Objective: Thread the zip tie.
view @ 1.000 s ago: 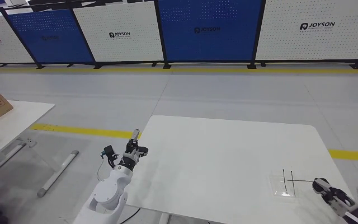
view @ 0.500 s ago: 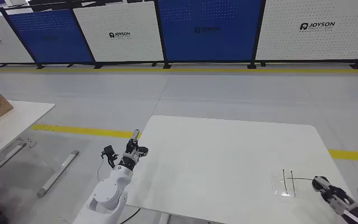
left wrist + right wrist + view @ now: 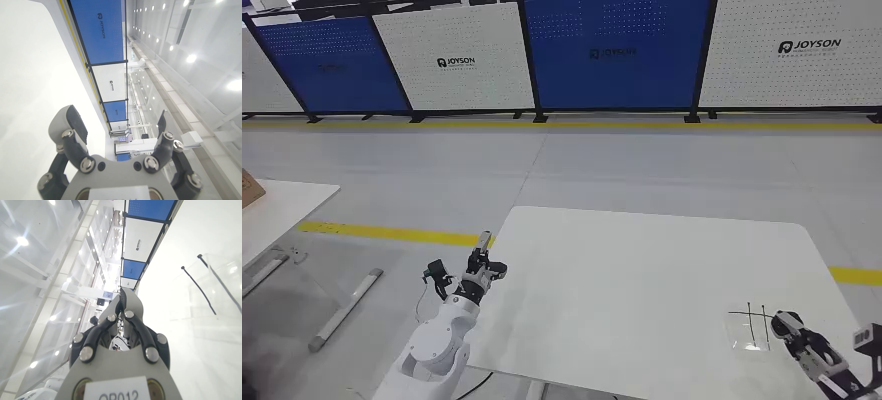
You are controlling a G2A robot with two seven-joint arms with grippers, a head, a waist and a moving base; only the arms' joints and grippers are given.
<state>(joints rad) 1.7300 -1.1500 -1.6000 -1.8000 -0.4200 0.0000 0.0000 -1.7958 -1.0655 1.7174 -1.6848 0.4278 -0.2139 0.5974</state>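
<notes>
We see the right gripper (image 3: 780, 319) at the near right corner of the surface (image 3: 642, 270), and its jaws are closed. From their tip a thin black zip tie (image 3: 758, 313) goes out sideways, toward the side of the left arm, so we judge that the jaws grip it by one end; which end, we cannot tell. Its long axis lies across two other ties (image 3: 750, 326), which lie on a clear tray (image 3: 739, 343) with their long axes pointing away from the robot. The left gripper (image 3: 482, 250) stands at the opposite edge of the surface, well apart, with its jaws wide open and nothing between them. So the right arm is by far the nearer one. For threading, we think the left jaws must first cross almost the whole surface to reach the free end.
</notes>
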